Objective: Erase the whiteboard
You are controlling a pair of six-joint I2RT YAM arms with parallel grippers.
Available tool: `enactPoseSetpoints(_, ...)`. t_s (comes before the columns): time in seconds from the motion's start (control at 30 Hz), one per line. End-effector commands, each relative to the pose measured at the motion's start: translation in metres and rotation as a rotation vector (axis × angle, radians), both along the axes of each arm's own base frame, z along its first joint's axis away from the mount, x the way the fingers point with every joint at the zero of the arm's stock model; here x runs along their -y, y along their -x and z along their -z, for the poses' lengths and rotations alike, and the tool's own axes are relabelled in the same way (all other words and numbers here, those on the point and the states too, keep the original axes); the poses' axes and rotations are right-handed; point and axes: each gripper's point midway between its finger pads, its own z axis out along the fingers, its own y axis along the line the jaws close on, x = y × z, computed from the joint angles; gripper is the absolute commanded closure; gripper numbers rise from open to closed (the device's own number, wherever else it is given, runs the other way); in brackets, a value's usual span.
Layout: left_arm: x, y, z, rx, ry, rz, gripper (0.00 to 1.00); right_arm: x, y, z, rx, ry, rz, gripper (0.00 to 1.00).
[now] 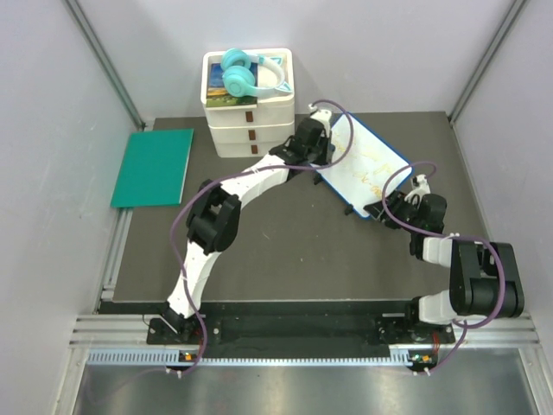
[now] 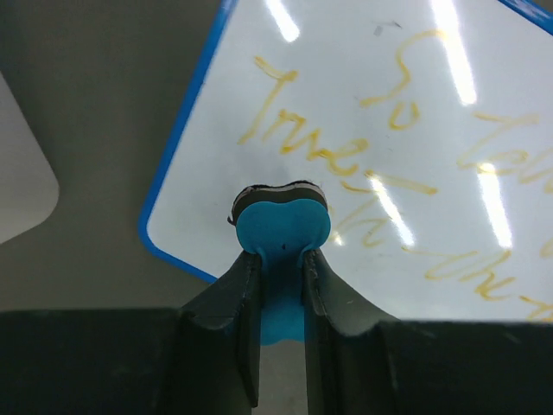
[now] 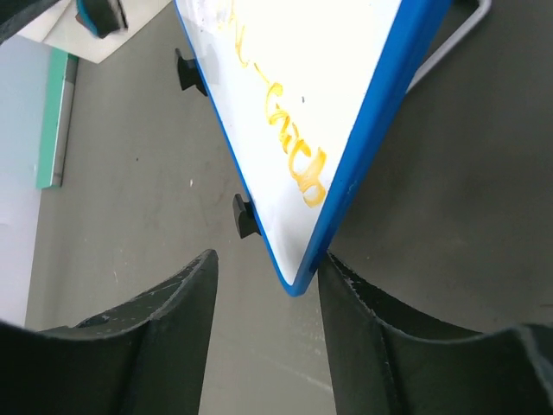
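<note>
Now left tool (image 2: 281, 264) clamps a blue eraser (image 2: 282, 223), pad at the whiteboard (image 2: 371, 121), tilted mid-right on the bench (image 1: 285, 251), yellow writing (image 2: 328, 156) unwiped; right tool (image 3: 268, 285) straddles its near corner, jaws apart. Next it should pinch there, then wiping starts.

Whiteboard (image 2: 346, 112) and its yellow scribbles (image 2: 389, 183) cropped at right edge

whiteboard (image 1: 367, 164) | white, blue frame | yellow scribbles unerased | turned diagonally, right of centre
</note>
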Motion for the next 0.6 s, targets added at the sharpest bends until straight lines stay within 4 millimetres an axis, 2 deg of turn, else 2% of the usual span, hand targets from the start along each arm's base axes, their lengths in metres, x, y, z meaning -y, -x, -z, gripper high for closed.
enactPoseSetpoints(0.0, 0.006, -0.030, -0.040, 0.059, 0.186, -0.031, 1.00, 0.000, -0.002, -0.005, 0.042, -0.005, -0.013, 0.52)
enactPoseSetpoints(0.03, 0.006, -0.034, -0.033, 0.057, 0.178, -0.030, 1.00, 0.001, -0.003, -0.005, 0.037, -0.005, -0.011, 0.52)
enactPoseSetpoints(0.07, 0.007, -0.037, -0.040, 0.076, 0.179, -0.028, 1.00, 0.001, -0.003, -0.002, 0.028, -0.002, -0.013, 0.52)
enactPoseSetpoints(0.1, 0.006, -0.040, -0.038, 0.089, 0.161, -0.020, 1.00, 0.000, -0.003, -0.001, 0.022, -0.003, -0.016, 0.53)
enactPoseSetpoints(0.13, 0.012, -0.039, -0.033, 0.084, 0.161, 0.013, 1.00, 0.000, -0.005, -0.001, 0.021, -0.003, -0.019, 0.53)
enactPoseSetpoints(0.2, 0.017, -0.042, -0.036, 0.108, 0.154, 0.042, 1.00, 0.000, -0.005, 0.002, 0.004, -0.008, -0.021, 0.56)
enactPoseSetpoints(0.23, 0.020, -0.043, -0.028, 0.101, 0.151, 0.059, 1.00, -0.001, -0.007, 0.001, 0.007, -0.009, -0.026, 0.57)
enactPoseSetpoints(0.27, 0.022, -0.044, -0.031, 0.110, 0.156, 0.075, 1.00, -0.001, -0.006, 0.002, 0.002, -0.010, -0.029, 0.58)
enactPoseSetpoints(0.43, 0.037, -0.039, -0.015, 0.108, 0.148, 0.189, 1.00, 0.000, -0.007, 0.004, -0.013, -0.004, -0.017, 0.63)
enactPoseSetpoints(0.47, 0.037, -0.041, -0.019, 0.118, 0.145, 0.190, 1.00, 0.001, -0.007, 0.005, -0.016, -0.002, -0.013, 0.64)
enactPoseSetpoints(0.57, 0.031, -0.045, -0.009, 0.126, 0.098, 0.179, 1.00, 0.003, -0.009, 0.005, -0.017, 0.002, 0.006, 0.64)
